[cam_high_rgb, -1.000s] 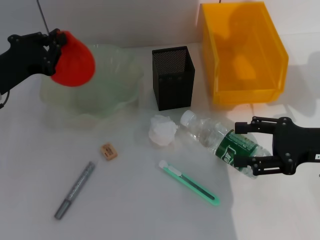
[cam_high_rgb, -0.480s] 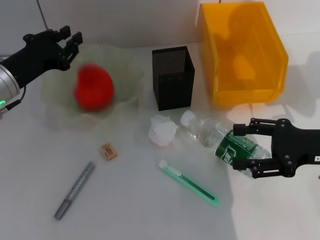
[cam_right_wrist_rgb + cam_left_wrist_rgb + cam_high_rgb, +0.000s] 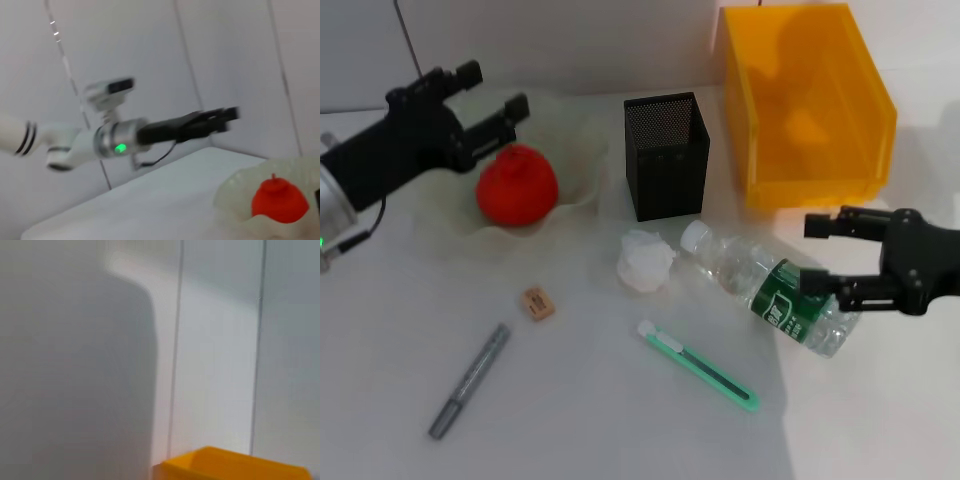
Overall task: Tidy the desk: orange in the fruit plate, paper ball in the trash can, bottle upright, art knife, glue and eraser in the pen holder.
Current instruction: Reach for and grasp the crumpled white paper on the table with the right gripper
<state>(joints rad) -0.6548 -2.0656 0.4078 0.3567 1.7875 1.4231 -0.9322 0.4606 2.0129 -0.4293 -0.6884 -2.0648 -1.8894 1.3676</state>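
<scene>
- The orange [image 3: 517, 185] sits in the fruit plate [image 3: 578, 165] near the counter's [image 3: 620, 420] far left corner; that part looks done. The left tool [image 3: 492, 120] hovers just beside it, fingers apart and holding nothing.
- The bottle [image 3: 770, 288] lies on its side toward the right edge of the counter, cap pointing at the paper ball [image 3: 644, 262]. The right tool [image 3: 840, 260] hovers well above its base end, fingers spread and not touching it.
- Judged by look, the bottle is thin clear plastic with a green label: light, smooth, and likely to dent or roll. A hold across the labelled middle should grip better than the bare ribbed base.
- The paper ball is soft and nearly weightless; a gentle pinch anywhere should do for the yellow trash can [image 3: 807, 100] at the far right.
- The art knife [image 3: 700, 366], glue [image 3: 470, 380] and eraser [image 3: 537, 303] lie flat on the near half of the counter, well apart. All are low and slim, so they need a pinch across the narrow width before going into the pen holder [image 3: 666, 155].
</scene>
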